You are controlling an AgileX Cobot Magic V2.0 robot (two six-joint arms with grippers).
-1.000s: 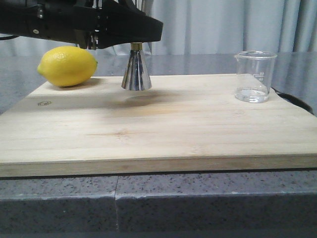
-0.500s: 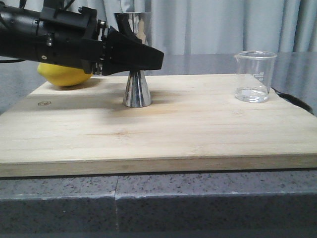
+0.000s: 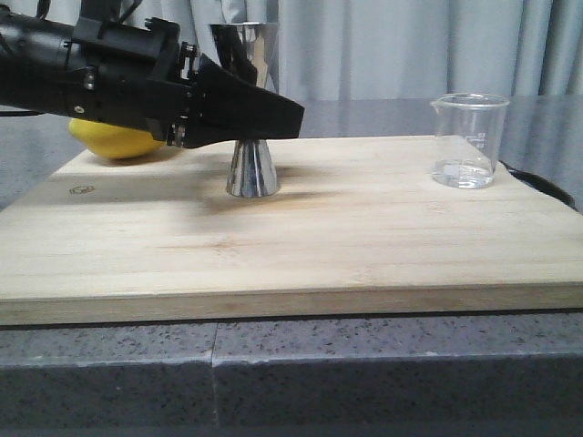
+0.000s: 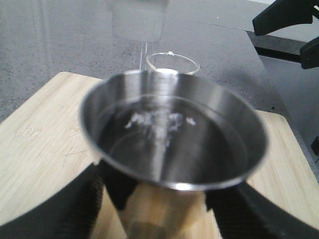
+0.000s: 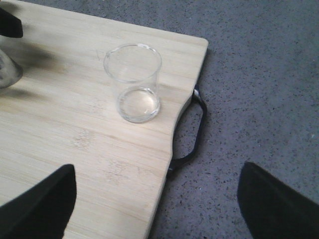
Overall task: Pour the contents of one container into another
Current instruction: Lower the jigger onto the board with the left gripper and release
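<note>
The steel jigger (image 3: 252,173) stands upright on the wooden board (image 3: 346,246), left of centre. My left gripper (image 3: 290,116) reaches in from the left, opening around the jigger at its narrow waist. In the left wrist view, the jigger's open top cup (image 4: 169,139) fills the frame, with a black finger on each side below the rim. The glass beaker (image 3: 469,141) stands at the board's far right, with a little clear liquid in its bottom. My right gripper (image 5: 159,209) hovers open above the board's right edge, short of the beaker (image 5: 133,82). It holds nothing.
A yellow lemon (image 3: 114,144) lies at the board's back left, mostly hidden behind the left arm. The board has a black handle (image 5: 192,129) on its right edge. It rests on a grey speckled counter (image 5: 259,74). Curtains hang behind.
The left gripper has come down with the jigger, from hanging above the board to standing on it. The arm now covers most of the lemon. The beaker has not moved.
</note>
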